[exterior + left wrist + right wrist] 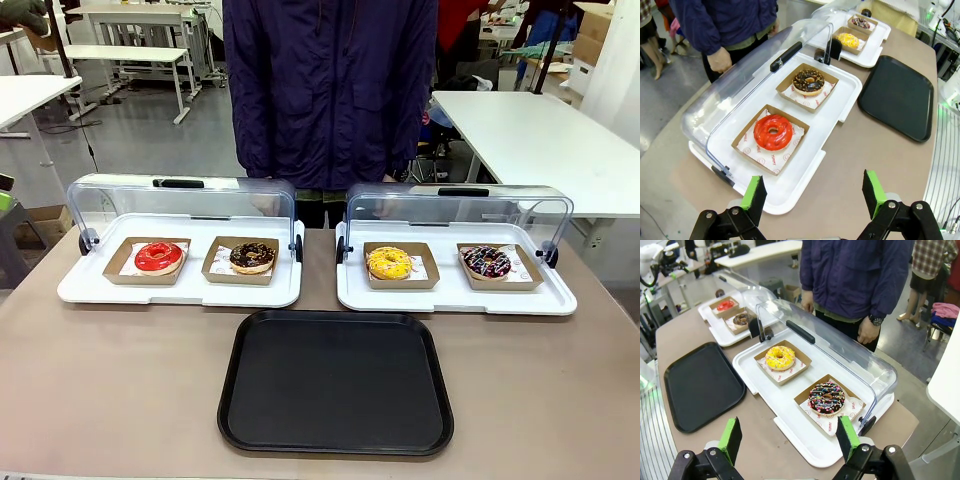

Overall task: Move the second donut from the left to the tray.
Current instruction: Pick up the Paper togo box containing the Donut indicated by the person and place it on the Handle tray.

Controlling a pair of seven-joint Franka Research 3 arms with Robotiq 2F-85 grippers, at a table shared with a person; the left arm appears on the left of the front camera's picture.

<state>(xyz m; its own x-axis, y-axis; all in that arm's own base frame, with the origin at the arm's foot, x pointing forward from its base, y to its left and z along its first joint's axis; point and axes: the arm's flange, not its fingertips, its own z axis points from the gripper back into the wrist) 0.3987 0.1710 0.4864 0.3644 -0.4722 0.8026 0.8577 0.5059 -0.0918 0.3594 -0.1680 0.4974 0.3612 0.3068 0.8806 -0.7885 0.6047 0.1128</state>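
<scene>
The table [110,380] ran out of frame on both sides. Beyond the tray [336,382] stood a person [330,90], cut off above the shoulders, with the hands hard to make out behind raised clear lids. The tray lay flat near the table's front edge. Just behind it and to its left sat the left display tray [180,292]. On it, the second donut from the left [252,256] sat in its cardboard holder, nearer the tray than the red-glazed donut [159,257]. The left gripper [812,186] and right gripper [789,429] hung with jaws spread wide, gripping nothing, their bases cropped.

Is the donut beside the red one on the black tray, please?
No, that donut sits in the white display case, beyond the black tray.
</scene>
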